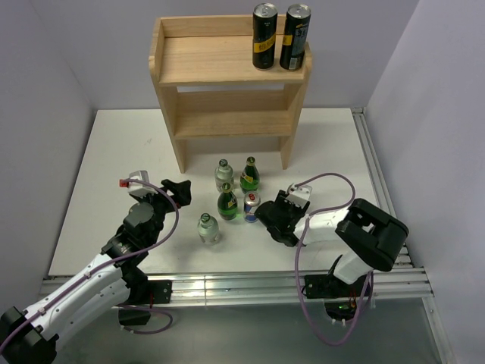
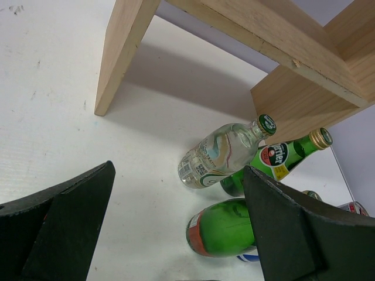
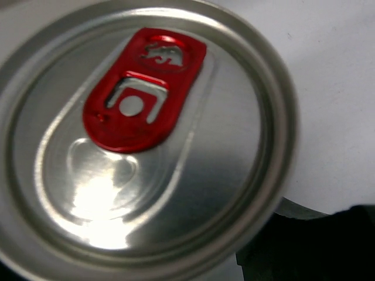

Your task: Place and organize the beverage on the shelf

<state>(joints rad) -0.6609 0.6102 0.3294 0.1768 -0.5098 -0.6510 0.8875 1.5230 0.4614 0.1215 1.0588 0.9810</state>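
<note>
The light-wood shelf stands at the back, with two tall black cans on the right of its upper board. In front of it stand a clear bottle, a green Perrier bottle, another green bottle, a small clear bottle and a small silver can. My right gripper is shut on that can, whose red-tabbed top fills the right wrist view. My left gripper is open and empty, left of the bottles, facing the clear bottle and green bottle.
The shelf's lower board is bare, as is the left part of the upper board. The shelf's left leg rises ahead of the left gripper. Metal rails run along the table's near and right edges.
</note>
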